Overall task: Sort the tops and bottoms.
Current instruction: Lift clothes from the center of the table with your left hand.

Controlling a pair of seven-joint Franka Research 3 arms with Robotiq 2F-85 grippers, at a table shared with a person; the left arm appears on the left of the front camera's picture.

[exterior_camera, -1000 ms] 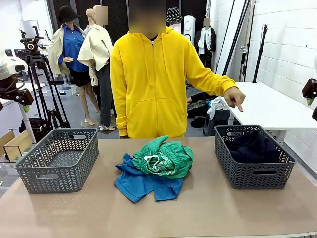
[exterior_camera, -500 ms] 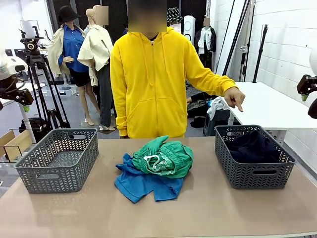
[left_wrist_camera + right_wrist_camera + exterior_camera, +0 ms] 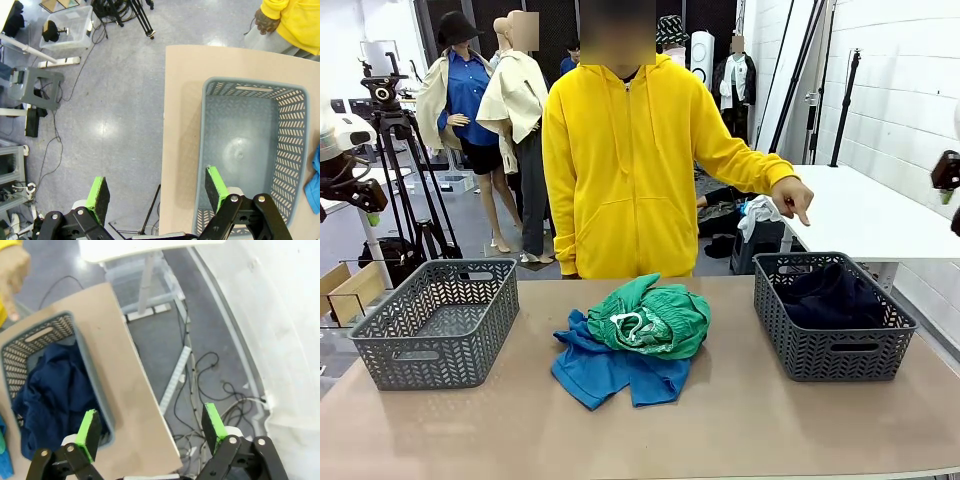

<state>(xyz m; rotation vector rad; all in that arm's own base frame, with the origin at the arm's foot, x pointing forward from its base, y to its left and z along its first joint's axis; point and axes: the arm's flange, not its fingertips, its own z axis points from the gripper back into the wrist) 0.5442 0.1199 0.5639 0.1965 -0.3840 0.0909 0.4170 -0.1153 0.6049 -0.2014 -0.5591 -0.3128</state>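
Green shorts (image 3: pixel 650 320) with a white drawstring lie bunched at the centre of the front view. They sit on top of a bright blue shirt (image 3: pixel 605 375) that spreads out from under them toward the lower left, and both rest on the tan table (image 3: pixel 740 430). The other bottom, a dark navy garment (image 3: pixel 832 295), already sits inside the grey right basket (image 3: pixel 835 352) at the right of the frame. The matching left basket (image 3: pixel 430 335) stands at the left, its floor bare in the left wrist view. Behind the table a person in a yellow hoodie holds one hand (image 3: pixel 793 197) out above the right basket, a finger aimed down at it. The left gripper (image 3: pixel 156 192) hangs high over the outer edge of the left basket, fingers wide apart and holding nothing. The right gripper (image 3: pixel 150 427) hangs high past the table's edge beside the right basket, fingers equally spread and empty. The step in hand appears to be the shorts, with no reach begun. The next move likely calls for an arm to descend to the middle, pinch only the green fabric so the shirt stays behind, and carry it to the right basket.
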